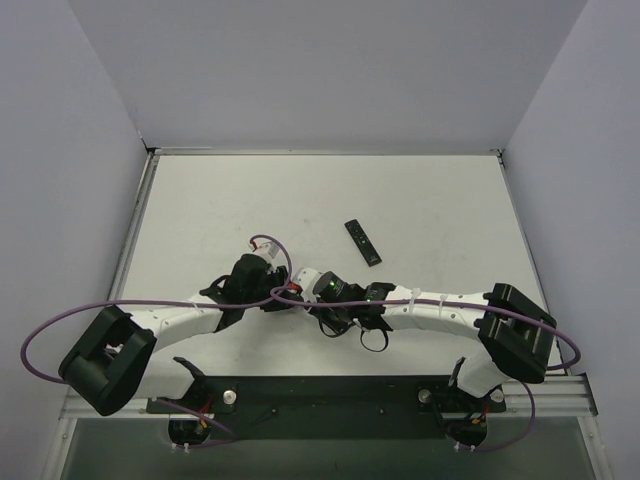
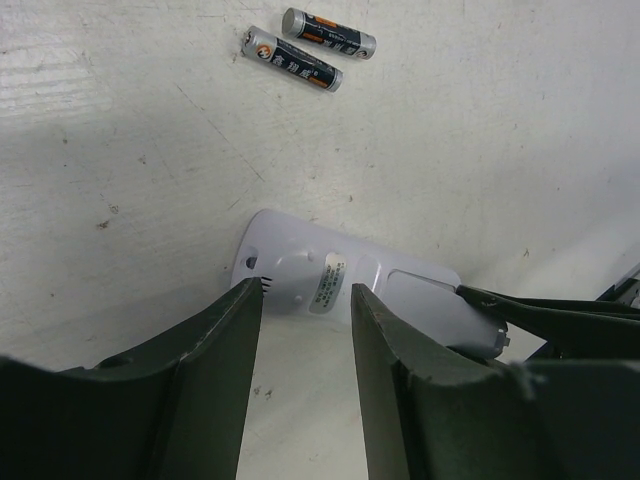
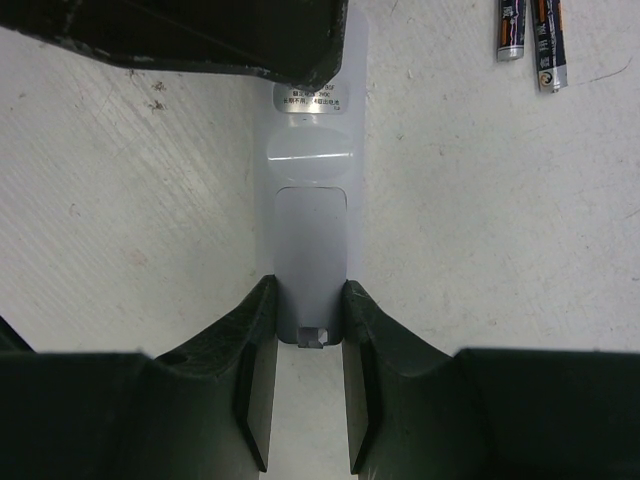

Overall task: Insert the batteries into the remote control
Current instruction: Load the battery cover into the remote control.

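Right gripper (image 3: 308,290) up front is clamped on the battery cover at the near end of the white remote control (image 3: 310,210), one finger on each side of the cover. The remote control lies back-up on the worktop (image 3: 120,200), little sticker (image 3: 309,100) showing. Left gripper (image 2: 305,292) sits at the opposite, rounded end with its fingers straddling it; honestly can't tell if it's squeezing or loose. Two batteries (image 2: 292,58) lie close together on the worktop, clear of the remote control. A slim black remote (image 1: 363,242) lies further back, well apart.
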